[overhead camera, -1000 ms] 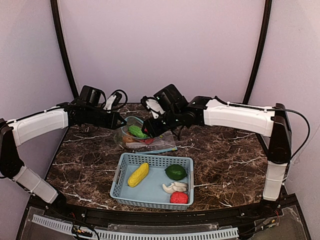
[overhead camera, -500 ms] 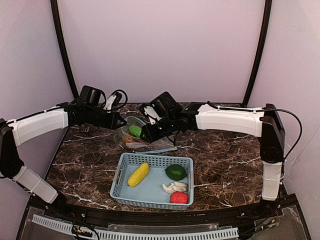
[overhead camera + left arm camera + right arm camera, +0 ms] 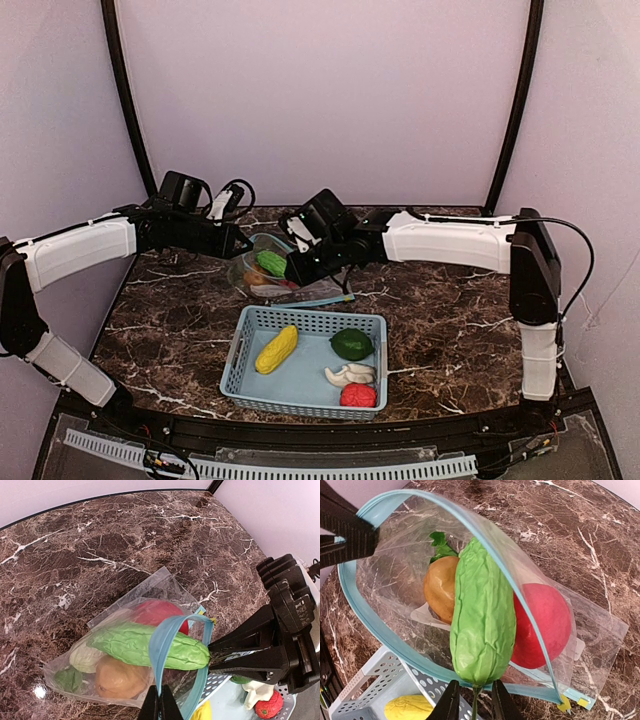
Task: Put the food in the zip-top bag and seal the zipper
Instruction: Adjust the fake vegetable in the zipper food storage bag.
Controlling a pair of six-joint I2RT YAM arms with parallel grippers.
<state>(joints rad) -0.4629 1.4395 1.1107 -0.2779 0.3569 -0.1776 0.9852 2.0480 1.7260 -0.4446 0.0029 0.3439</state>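
Two arms are meeting at the mouth of the zip-top bag point(image 3: 131, 598), where a green pod point(image 3: 482, 625) is lying partly inside.

The left gripper point(image 3: 160, 702) is pinching the bag's blue zipper rim with its jaws together on it, holding the mouth up and open. The right gripper point(image 3: 473, 692) is sitting at the pod's stem end, jaws narrowly apart on either side of the thin stem; whether they are pressing the pod cannot be told. Inside the bag, the pod is resting over the brown potato point(image 3: 439, 587) and against the red apple point(image 3: 542, 625), with the white radish point(image 3: 84, 656) lying deeper. Just beside the bag on the marble table point(image 3: 450, 320), the light blue basket point(image 3: 236, 368) is holding the yellow corn point(image 3: 277, 349), dark green round fruit point(image 3: 351, 344), white mushroom point(image 3: 350, 375) and small red fruit point(image 3: 358, 395).
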